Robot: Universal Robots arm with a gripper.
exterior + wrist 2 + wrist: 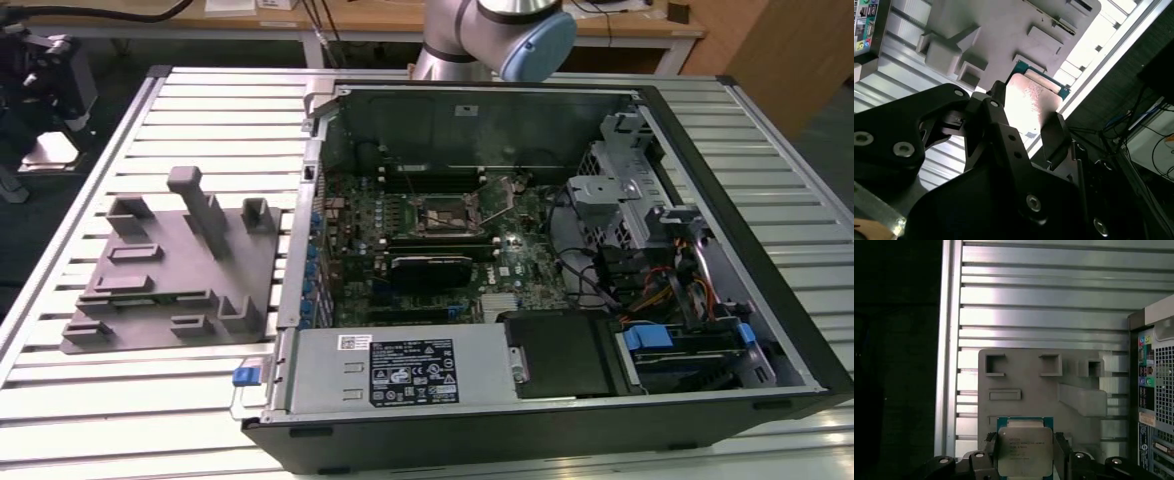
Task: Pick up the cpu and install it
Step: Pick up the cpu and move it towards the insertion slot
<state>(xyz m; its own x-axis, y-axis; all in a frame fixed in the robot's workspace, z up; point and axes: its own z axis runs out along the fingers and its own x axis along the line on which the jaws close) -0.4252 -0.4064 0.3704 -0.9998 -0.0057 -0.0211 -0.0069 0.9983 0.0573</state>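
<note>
Chip in the clamp: the cpu (1024,452) was gripped edge to edge, its silver top flat and bare, with the gripper (1025,456) clenched on two opposite sides. That hold, I'd judge, spared the top face and the contacts beneath from the fingers (1055,134). It hung well above the grey fixture (1026,377), which looked small behind it, so the chip was clear of its seat and in the air. Under the fixture ran the slatted table (134,110). In the exterior view the open computer case (534,440) stood just to the exterior view's right of the fixture. The socket (445,213) sat near the middle of its board, well apart from the fixture.
</note>
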